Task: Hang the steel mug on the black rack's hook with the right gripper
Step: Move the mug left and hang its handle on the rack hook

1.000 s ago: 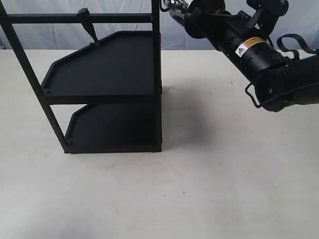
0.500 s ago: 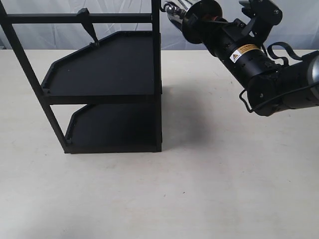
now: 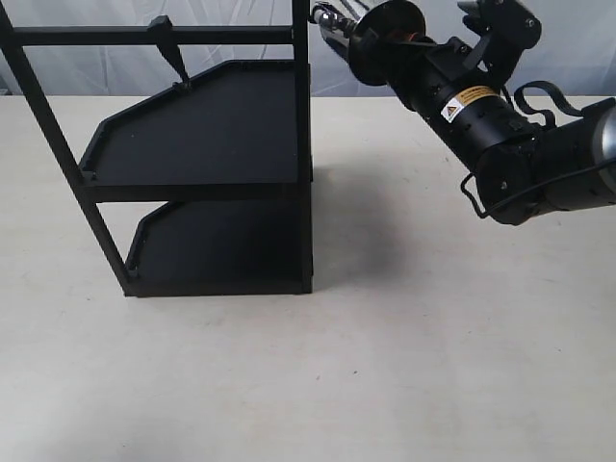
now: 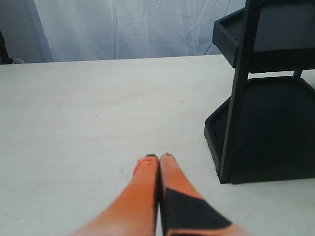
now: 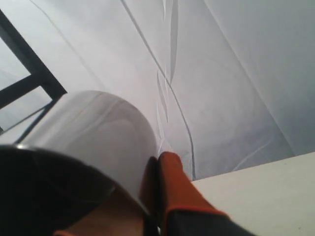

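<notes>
In the right wrist view the steel mug (image 5: 93,132) fills the near field, its shiny wall pinched between my right gripper's (image 5: 158,162) orange fingers. The exterior view has that gripper (image 3: 339,23) high at the top edge, holding the mug (image 3: 331,16) just right of the black rack's (image 3: 202,164) tall right post. A thin curved bit beside the post top may be the hook (image 3: 316,12); it is too small to tell from the mug's handle. My left gripper (image 4: 158,157) hovers shut and empty over the table, near the rack's lower tray (image 4: 275,128).
A thick slanted black peg (image 3: 169,43) hangs from the rack's top crossbar (image 3: 144,35). The beige table (image 3: 385,366) lies in front of and right of the rack. A pale curtain (image 5: 221,73) hangs behind.
The right arm has shifted left and turned, bringing the mug closer to the rack's right post. The rack has not moved.
</notes>
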`<action>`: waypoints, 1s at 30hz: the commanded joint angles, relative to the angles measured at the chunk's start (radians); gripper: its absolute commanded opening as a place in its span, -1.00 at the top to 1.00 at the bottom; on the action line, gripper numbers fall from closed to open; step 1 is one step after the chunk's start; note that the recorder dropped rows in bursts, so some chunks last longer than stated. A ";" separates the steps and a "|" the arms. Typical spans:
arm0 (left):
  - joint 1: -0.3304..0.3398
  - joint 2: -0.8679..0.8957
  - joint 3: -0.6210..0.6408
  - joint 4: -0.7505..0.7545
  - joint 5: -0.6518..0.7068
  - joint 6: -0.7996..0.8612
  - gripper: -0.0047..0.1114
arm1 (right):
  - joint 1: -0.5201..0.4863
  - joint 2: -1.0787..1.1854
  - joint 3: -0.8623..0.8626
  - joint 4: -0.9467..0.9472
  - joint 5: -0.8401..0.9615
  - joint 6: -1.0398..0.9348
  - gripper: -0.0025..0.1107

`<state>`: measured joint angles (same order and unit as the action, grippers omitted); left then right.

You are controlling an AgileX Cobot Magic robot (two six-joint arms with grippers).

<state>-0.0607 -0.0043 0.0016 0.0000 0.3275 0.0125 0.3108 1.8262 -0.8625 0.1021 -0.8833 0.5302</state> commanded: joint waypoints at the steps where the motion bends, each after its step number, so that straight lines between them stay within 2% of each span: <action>1: -0.002 0.004 -0.002 0.000 -0.013 -0.004 0.92 | 0.017 0.004 -0.001 -0.049 0.035 -0.024 0.82; 4: -0.002 0.004 -0.002 0.000 -0.013 -0.004 0.92 | 0.017 0.004 -0.001 -0.049 0.044 -0.024 0.47; 6: -0.002 0.004 -0.002 0.000 -0.013 -0.004 0.92 | 0.017 0.004 -0.001 -0.047 0.054 -0.024 0.36; 14: -0.002 0.004 -0.002 0.000 -0.013 -0.004 0.92 | 0.017 0.004 -0.001 -0.049 0.080 -0.021 0.35; 20: -0.002 0.004 -0.002 0.000 -0.013 -0.004 0.92 | 0.017 0.004 -0.001 -0.052 0.115 -0.021 0.07; 30: -0.002 0.004 -0.002 0.000 -0.013 -0.004 0.92 | 0.017 -0.041 -0.001 -0.102 0.145 -0.019 0.07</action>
<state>-0.0607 -0.0043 0.0016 0.0000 0.3275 0.0125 0.3280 1.8196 -0.8625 0.0410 -0.7406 0.5146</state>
